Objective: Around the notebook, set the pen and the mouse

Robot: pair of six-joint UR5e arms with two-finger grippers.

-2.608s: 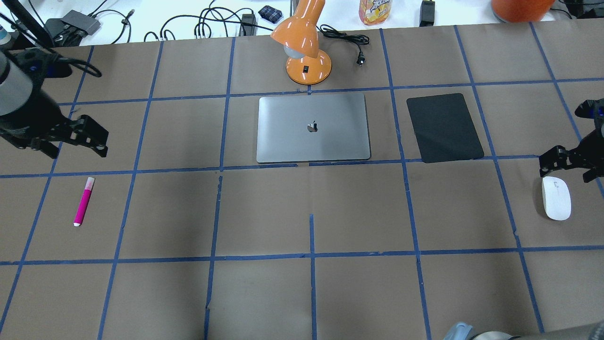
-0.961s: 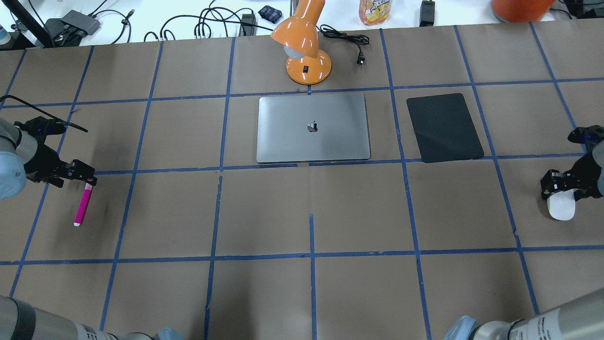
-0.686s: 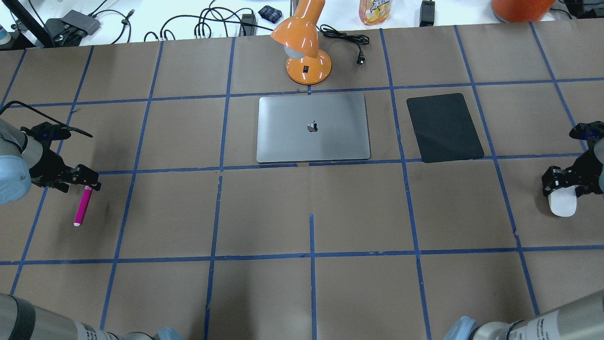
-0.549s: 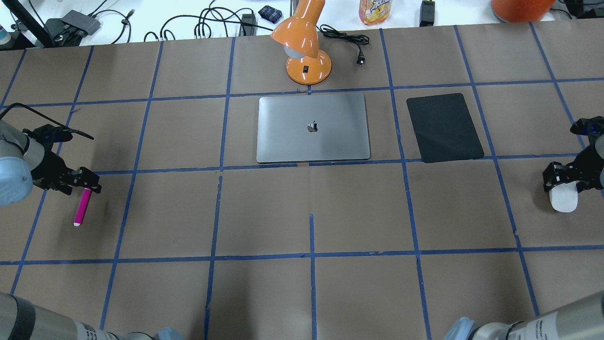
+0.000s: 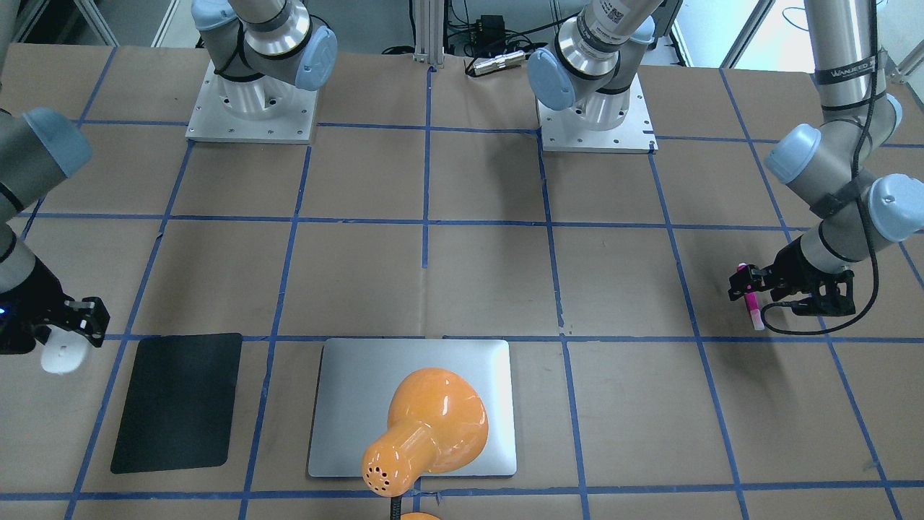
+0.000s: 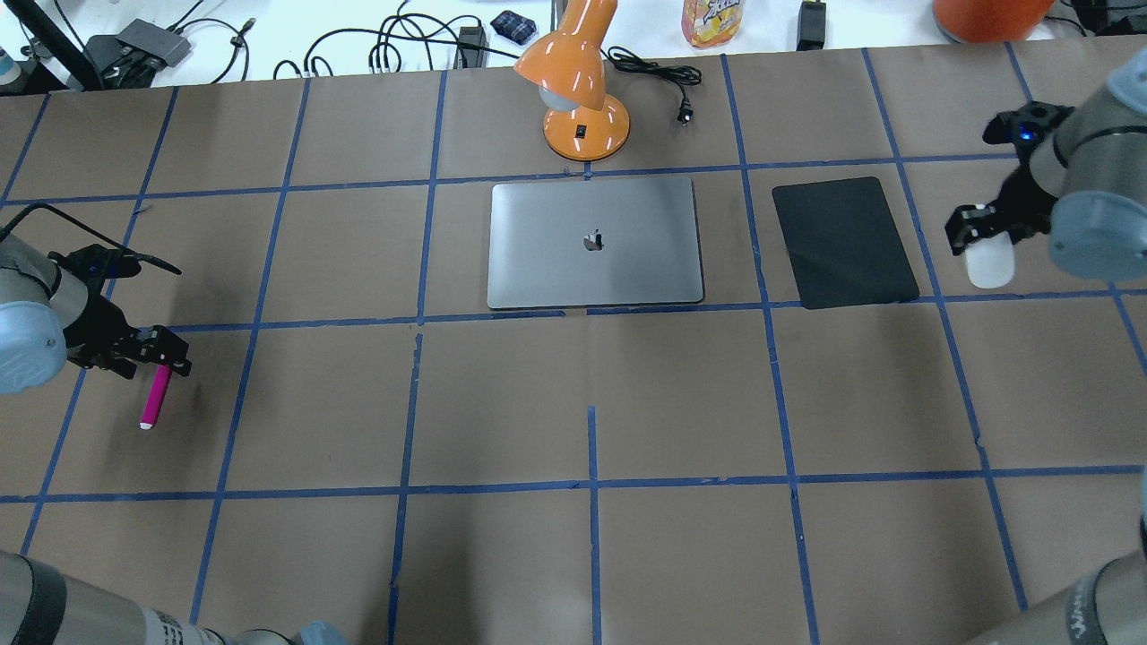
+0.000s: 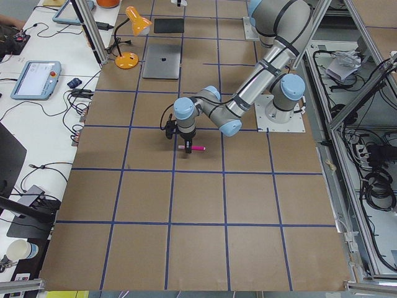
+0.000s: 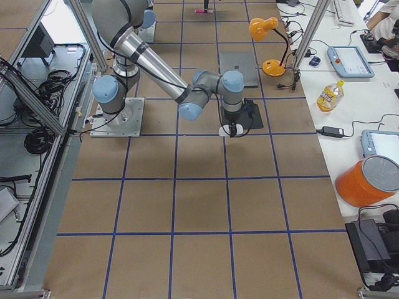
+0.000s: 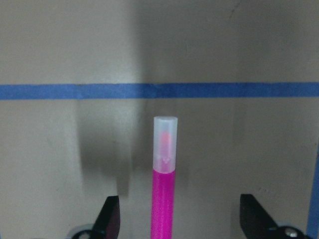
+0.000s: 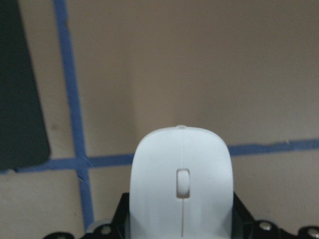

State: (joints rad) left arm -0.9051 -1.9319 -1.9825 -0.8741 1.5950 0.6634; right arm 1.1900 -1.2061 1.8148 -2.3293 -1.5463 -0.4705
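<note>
**Mouse gripped, pen straddled**

Right claw (image 6: 987,242) clamps the mouse (image 6: 989,270) just beside the black mat (image 6: 842,242). Left claw (image 6: 161,360) stands wide astride the pen (image 6: 154,401), which lies on the bench (image 6: 591,403), well apart from the notebook (image 6: 593,260).

Open table (image 6: 502,403) runs along the notebook's (image 6: 593,242) robot-side edge and off its left edge. Just behind its far edge stands an orange lamp (image 6: 573,76), shade raised over the base; the lamp's plug (image 6: 685,113) lies right of that base. A black mat (image 6: 844,242) lies near the notebook's right edge, a strip of table between. Beyond the mat the right jaws grip a mouse (image 6: 988,266); well left of the notebook the left jaws straddle a pen (image 6: 154,399), gaps either side.
</note>
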